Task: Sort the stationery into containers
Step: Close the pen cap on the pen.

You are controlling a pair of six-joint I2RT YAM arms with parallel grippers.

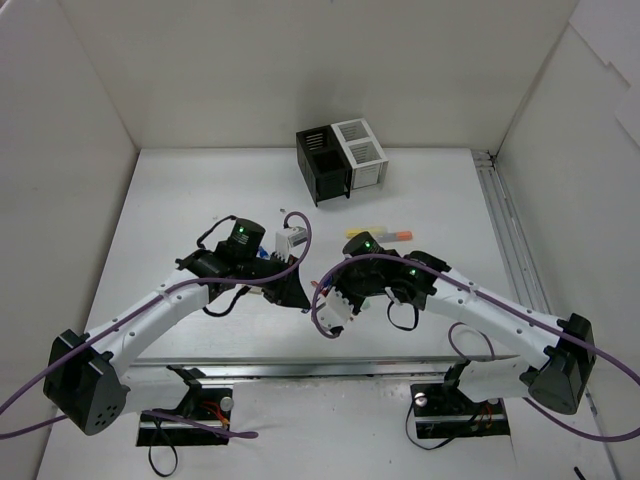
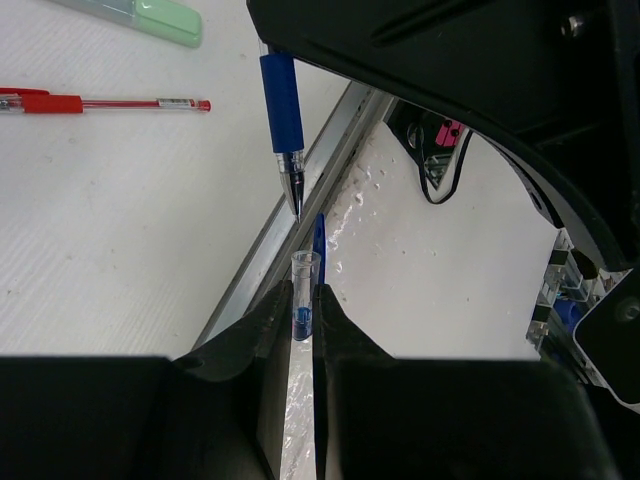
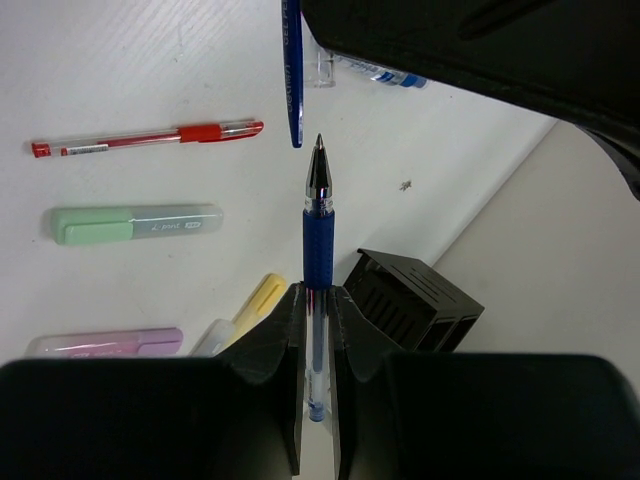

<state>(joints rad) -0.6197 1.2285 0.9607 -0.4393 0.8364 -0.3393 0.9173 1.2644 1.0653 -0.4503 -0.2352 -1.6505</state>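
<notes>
the sorting looks barely begun: the black container (image 1: 322,165) and the white container (image 1: 362,152) stand joined at the far edge of the table (image 1: 450,200), about midway along it, and no item shows inside them from above, though their depths cannot be read. most of the stationery lies loose on the table. the red pen (image 3: 150,138), the green highlighter (image 3: 135,224), a pale purple highlighter (image 3: 100,343) and a yellow highlighter (image 3: 255,300) lie apart from each other on the open surface, and an orange highlighter (image 1: 400,235) lies near the middle of the table, well short of the containers. so nearly everything is left to do. the two arms meet over the middle of the table, toward its near edge, and seem to be busy with one pen rather than with dropping anything in. the left gripper (image 2: 302,300) has its fingers (image 2: 255,340) pressed together on a clear pen cap (image 2: 304,290) with a blue clip, the cap's open mouth facing outward. the right gripper (image 3: 317,292) has its fingers (image 3: 275,340) clamped on the barrel of the blue pen (image 3: 316,240), just behind the rubber grip, with the tip pointing away from the wrist. the tip sits just beside the cap's mouth, not yet inside it, so capping looks like the step in hand before this pen can go to a container.
</notes>
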